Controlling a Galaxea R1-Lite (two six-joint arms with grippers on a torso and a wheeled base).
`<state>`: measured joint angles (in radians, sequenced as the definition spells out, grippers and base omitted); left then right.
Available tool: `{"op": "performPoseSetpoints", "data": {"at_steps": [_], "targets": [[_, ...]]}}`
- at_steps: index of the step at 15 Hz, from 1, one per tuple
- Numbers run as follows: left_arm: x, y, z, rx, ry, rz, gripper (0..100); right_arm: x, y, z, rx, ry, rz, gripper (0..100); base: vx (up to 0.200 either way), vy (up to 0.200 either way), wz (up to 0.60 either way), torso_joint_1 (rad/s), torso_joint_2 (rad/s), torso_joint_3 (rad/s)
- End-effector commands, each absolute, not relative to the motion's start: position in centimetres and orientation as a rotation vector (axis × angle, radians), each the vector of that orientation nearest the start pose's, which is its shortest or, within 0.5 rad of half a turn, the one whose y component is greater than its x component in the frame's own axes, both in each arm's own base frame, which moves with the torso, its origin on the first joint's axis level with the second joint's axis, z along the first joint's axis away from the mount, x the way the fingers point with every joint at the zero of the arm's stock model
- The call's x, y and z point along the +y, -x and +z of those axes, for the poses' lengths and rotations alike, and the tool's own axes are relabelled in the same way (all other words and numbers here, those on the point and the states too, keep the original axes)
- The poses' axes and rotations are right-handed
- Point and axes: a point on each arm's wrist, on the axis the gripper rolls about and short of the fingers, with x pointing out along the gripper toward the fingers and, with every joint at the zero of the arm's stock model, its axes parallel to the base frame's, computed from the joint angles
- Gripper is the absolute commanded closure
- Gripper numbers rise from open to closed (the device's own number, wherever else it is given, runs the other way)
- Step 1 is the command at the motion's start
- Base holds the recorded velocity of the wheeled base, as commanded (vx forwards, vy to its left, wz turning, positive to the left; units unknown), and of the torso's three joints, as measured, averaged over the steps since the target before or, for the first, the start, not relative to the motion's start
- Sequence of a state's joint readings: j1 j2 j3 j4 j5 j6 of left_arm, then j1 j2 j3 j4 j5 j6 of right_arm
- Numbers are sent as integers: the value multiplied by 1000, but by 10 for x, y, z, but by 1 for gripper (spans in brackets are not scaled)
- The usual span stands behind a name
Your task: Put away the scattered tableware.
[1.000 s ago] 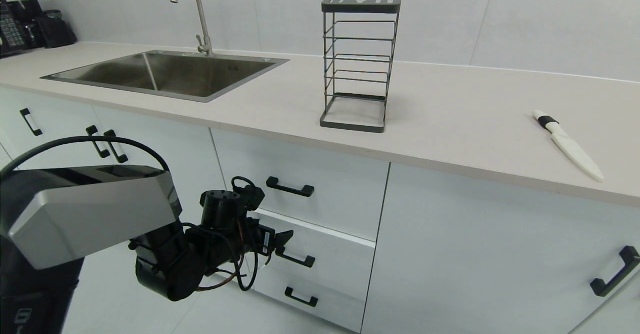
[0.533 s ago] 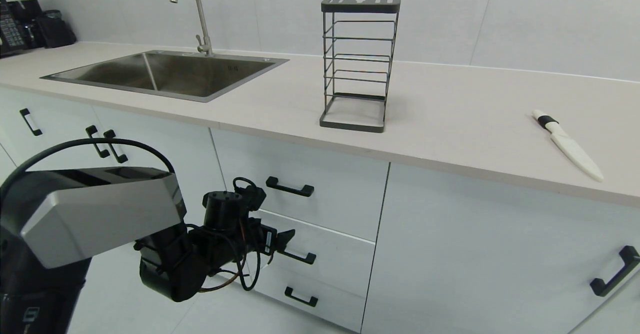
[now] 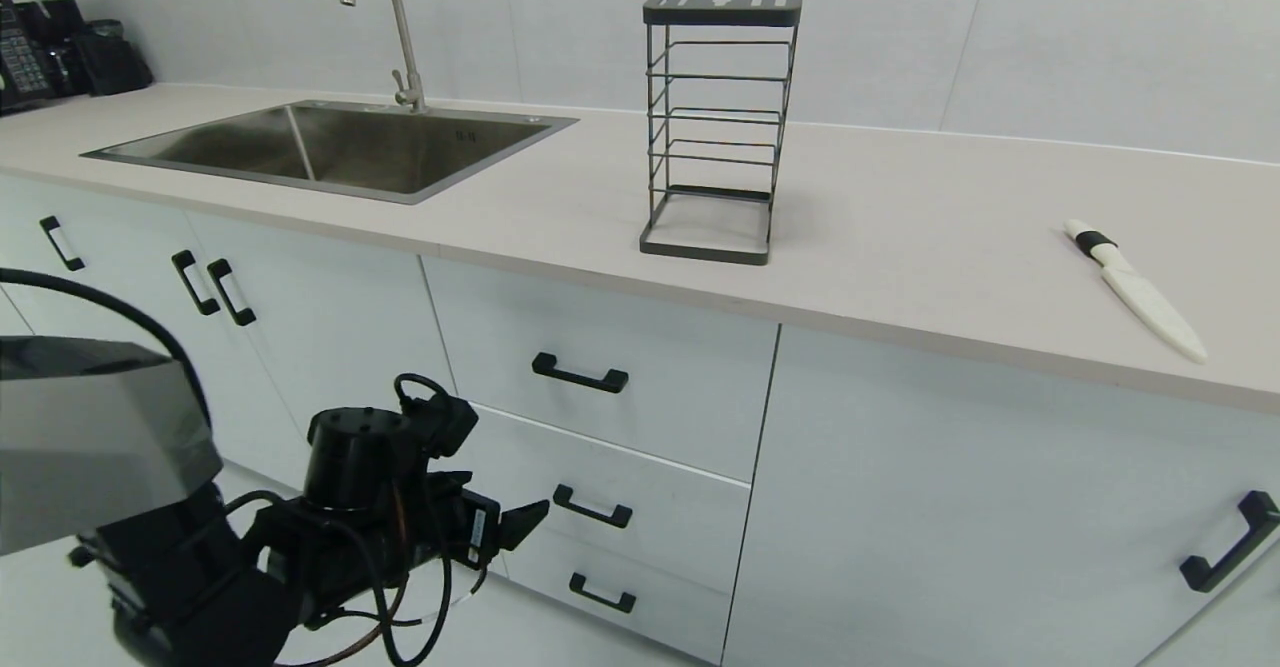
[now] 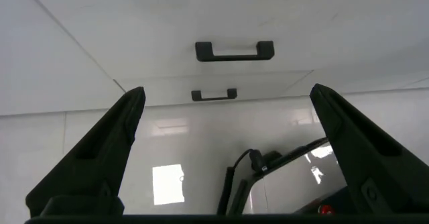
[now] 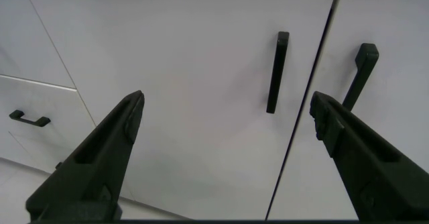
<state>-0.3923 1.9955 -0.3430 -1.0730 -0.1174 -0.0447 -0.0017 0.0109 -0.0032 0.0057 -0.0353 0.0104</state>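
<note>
Raised slightly and drawn back, your left gripper [image 3: 527, 524] stands wide open. The white knife [image 3: 1135, 289] lies far right on the countertop [image 3: 900, 237], tip toward you, nearer the wide-open right gripper [image 5: 228, 103].

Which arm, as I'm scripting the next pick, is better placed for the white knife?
Right, probably. The knife lies near the right end of the counter, on the robot's right. The left end effector hangs low by the drawers on the left, open. The right end effector is open too.
</note>
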Motion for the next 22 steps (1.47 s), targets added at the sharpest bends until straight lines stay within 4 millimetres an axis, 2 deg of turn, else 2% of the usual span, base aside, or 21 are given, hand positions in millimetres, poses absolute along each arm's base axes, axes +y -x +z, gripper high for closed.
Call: {"op": "performPoseSetpoints", "data": {"at_steps": [1,4,6,9,10,13,15,16,17,19,22], "targets": [[-93,-220,68,509,-23,-484,0,-1,22,76,15,-10,-37,0,0,0,0,0,0,0],[-83,-196,89,434,2,-486,0,-1,22,76,15,-10,-37,0,0,0,0,0,0,0],[-68,-164,115,315,34,-476,0,-1,22,76,15,-10,-37,0,0,0,0,0,0,0],[-39,-127,136,167,44,-390,0,-1,22,76,15,-10,-37,0,0,0,0,0,0,0],[-27,-107,146,53,36,-347,0,-1,22,76,15,-10,-37,0,0,0,0,0,0,0],[-15,-77,162,-122,27,-294,0,-1,22,76,15,-10,-37,0,0,0,0,0,0,0],[-8,-54,166,-211,18,-241,0,-1,22,76,15,-10,-37,0,0,0,0,0,0,0],[-7,-49,165,-226,16,-229,0,-1,22,76,15,-10,-37,0,0,0,0,0,0,0],[-4,-26,162,-300,3,-183,0,-1,22,76,15,-10,-37,0,0,0,0,0,0,0],[-4,6,144,-374,-95,-153,0,-1,22,76,15,-10,-37,0,0,0,0,0,0,0],[-5,26,124,-358,-113,-169,0,-1,22,76,15,-10,-37,0,0,0,0,0,0,0]]}}
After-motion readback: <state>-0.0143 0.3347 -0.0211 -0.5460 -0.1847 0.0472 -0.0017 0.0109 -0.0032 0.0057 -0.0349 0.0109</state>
